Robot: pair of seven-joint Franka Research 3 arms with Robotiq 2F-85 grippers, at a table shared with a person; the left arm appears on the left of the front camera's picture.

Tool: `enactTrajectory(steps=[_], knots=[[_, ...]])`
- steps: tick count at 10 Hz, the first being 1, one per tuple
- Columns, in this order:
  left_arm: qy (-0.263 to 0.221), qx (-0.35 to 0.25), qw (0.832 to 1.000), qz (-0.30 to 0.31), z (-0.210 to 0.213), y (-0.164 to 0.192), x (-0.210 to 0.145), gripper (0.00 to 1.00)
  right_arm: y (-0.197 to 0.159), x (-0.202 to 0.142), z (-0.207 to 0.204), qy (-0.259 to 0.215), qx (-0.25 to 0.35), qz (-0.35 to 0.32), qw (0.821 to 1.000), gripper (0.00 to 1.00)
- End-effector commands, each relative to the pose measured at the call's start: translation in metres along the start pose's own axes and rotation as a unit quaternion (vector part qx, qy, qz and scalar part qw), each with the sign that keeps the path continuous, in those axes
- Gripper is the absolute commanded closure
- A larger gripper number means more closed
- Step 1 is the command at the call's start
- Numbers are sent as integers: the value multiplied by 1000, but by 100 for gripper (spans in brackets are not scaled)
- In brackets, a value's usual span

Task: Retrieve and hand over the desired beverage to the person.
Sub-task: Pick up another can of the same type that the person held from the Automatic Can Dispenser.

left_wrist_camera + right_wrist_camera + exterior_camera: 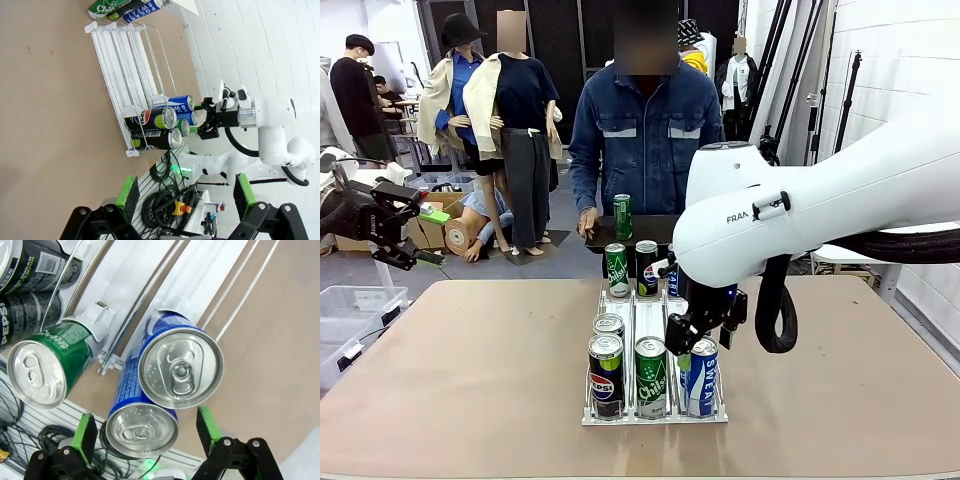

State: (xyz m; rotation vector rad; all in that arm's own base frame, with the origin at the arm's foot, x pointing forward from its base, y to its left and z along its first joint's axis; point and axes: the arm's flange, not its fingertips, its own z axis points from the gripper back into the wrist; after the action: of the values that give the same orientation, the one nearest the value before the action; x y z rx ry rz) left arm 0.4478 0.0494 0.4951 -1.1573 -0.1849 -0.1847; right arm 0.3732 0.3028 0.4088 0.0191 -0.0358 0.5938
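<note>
Right gripper (682,345): we are seeing it released, jaws wide, hanging just above the blue can (701,378) at the rack's (655,415) near right corner, toward the tabletop's (470,380) near edge.
Key relation: the can is standing upright, long axis in line with the fingers. In the right wrist view it is sitting straight below, between the green pads (85,432).
Left gripper (428,237): also released, hanging off the left edge, well apart, so the right arm is nearer.
Views: the right wrist view is showing a second blue can (180,365) just behind. The front view is showing the person (642,140) standing at the far edge.

PEPSI: black can (606,378) | SWEAT: blue can (704,380) | FRAN: white arm (800,212)
</note>
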Motion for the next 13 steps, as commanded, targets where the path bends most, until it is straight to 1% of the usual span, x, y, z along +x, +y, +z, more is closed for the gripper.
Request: enactTrajectory(steps=[1,4,5,13], knots=[[-3,-1,1000,-1,1,-1,0,0,-1,2,-10,-6,12,-7,1000,0],[-3,-1,1000,-1,1,-1,0,0,-3,4,-13,0,14,-17,1000,0],[-3,-1,1000,-1,1,-1,0,0,-1,2,-9,5,4,-2,1000,0],[-3,-1,1000,-1,1,-1,0,0,-1,2,-9,5,4,-2,1000,0]])
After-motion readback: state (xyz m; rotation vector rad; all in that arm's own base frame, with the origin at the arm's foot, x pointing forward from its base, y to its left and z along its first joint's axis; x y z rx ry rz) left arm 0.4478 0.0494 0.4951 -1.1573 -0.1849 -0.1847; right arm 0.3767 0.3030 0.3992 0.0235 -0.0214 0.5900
